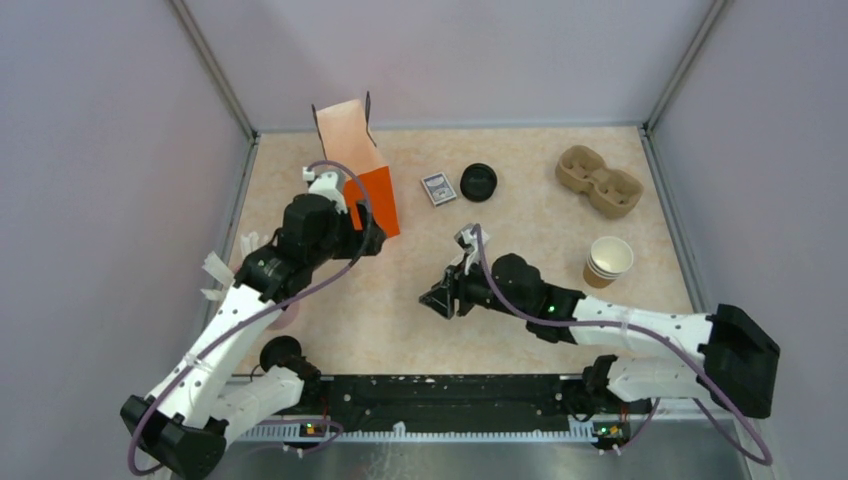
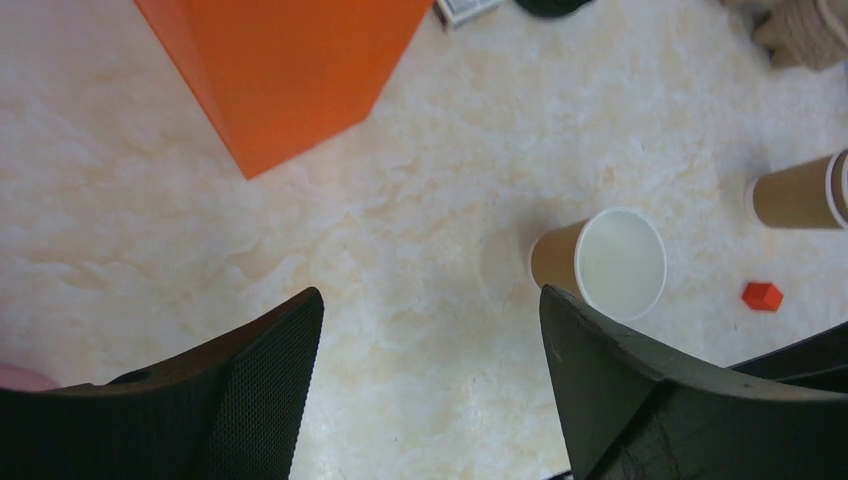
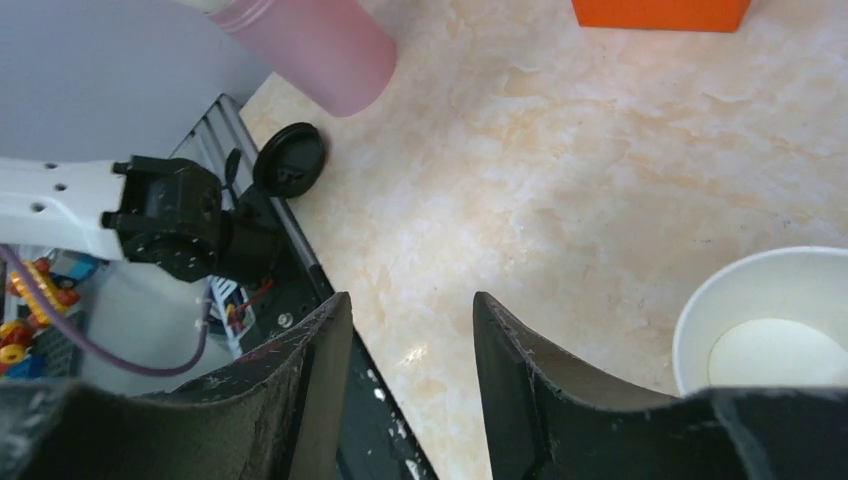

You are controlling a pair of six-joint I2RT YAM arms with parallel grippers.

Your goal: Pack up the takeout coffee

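Lidless paper cup [image 2: 610, 262] awaited packing.
Left gripper [image 2: 430, 300], right gripper [image 3: 412, 300] gaped empty; black lid [image 1: 479, 182] likely needed square seating.

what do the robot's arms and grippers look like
Both arms have white links and black joints: left arm, right arm. A purple cable loops along each. The left gripper and right gripper have black wedge-shaped fingers, finely textured.

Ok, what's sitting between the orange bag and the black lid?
A small flat packet lies between the orange bag and the black lid, touching neither; the top view shows it.
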